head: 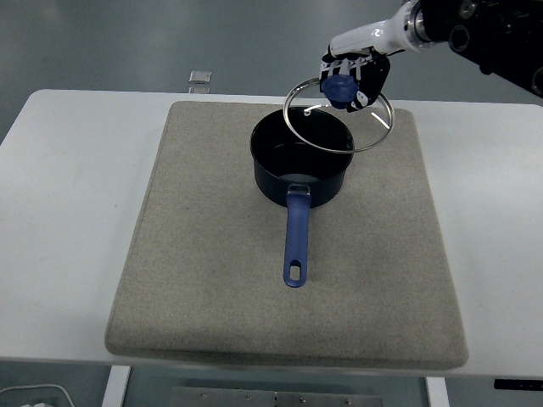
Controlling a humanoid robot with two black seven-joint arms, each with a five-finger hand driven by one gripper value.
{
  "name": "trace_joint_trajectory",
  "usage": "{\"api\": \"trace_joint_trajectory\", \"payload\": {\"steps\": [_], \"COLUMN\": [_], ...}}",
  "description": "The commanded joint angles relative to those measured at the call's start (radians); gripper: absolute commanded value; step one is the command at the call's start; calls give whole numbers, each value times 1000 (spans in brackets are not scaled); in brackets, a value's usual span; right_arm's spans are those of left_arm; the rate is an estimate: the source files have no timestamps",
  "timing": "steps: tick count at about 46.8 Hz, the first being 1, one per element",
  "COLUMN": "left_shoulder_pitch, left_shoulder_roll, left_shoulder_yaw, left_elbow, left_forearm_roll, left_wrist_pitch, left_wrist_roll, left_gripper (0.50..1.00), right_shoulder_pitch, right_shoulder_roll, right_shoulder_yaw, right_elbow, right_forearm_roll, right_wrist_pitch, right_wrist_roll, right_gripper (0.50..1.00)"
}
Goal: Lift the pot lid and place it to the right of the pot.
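Note:
A dark blue pot (299, 167) with a long blue handle (295, 242) stands uncovered on the beige mat (212, 254), its handle pointing toward the near edge. The glass pot lid (373, 127) with a blue knob (338, 87) hangs tilted in the air above the pot's upper right rim. My right hand (356, 76) is shut on the lid's knob, with the arm coming in from the upper right. The left arm is out of view.
The beige mat covers most of the white table (68, 212). A small clear object (200, 77) lies at the table's far edge, left of the pot.

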Motion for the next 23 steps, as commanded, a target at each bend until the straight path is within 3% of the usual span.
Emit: {"api": "trace_joint_trajectory", "payload": {"steps": [1,12,23], "left_shoulder_pitch": [0,0,-1], "left_shoulder_roll": [0,0,0], "left_shoulder_yaw": [0,0,0], "left_elbow": [0,0,0], "left_forearm_roll": [0,0,0], "left_wrist_pitch": [0,0,0], "left_wrist_roll": [0,0,-1], "left_gripper": [1000,1000,1000], "right_shoulder_pitch": [-10,-50,-121], "right_shoulder_roll": [-40,-127,-169], "right_shoulder_yaw": [0,-14,-14], "right_elbow": [1,1,1], "right_forearm_roll": [-3,-15,-24], "right_wrist_pitch": [7,2,-30], "right_wrist_roll": [0,3,8], "right_gripper": [500,500,500]}}
